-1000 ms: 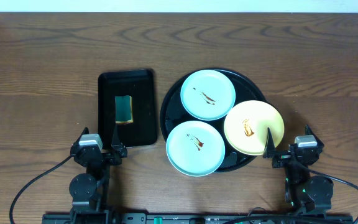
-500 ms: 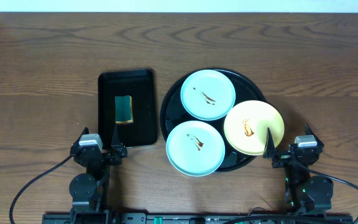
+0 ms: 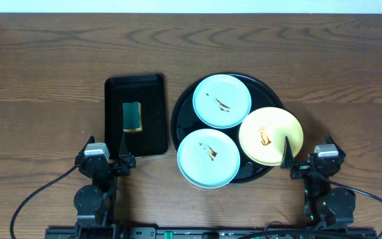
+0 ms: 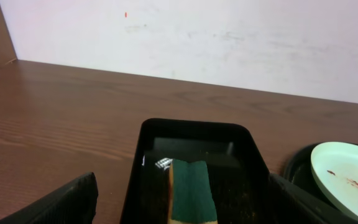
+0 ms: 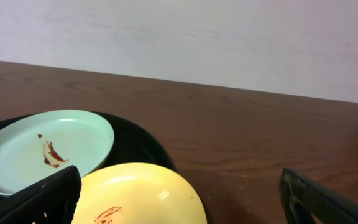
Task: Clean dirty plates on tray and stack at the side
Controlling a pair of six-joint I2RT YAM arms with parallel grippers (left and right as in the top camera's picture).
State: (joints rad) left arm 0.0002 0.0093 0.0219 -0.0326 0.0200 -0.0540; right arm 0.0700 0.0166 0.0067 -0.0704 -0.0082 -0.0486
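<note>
- My left hand (image 3: 105, 147) and my right hand (image 3: 307, 150) both sit at the near edge of the bench (image 3: 45, 66). Each has its dark, pointed fingers spread wide, with nothing between them.
- The bench is dark brown wood with a flowing grain.
- The round black tray (image 3: 180, 118) is glossy with a raised rim. It lies ahead, between my hands and nearer the right one.
- All three plates are smooth, shallow discs on that tray.
- The far mint plate (image 3: 221, 100) carries a thin brown smear running diagonally.
- The near mint plate (image 3: 208, 157) hangs over the tray's near rim, and its smear is short and slanted.
- The yellow plate (image 3: 270, 135) overhangs the right rim, just ahead of my right fingers, with a curled brown smear.
- The rectangular black tray (image 3: 149, 99) lies left of the round one, shiny, with its long side running away from me.
- The sponge (image 3: 132, 116) lies in it, green on top over yellow, pointing the same way.
</note>
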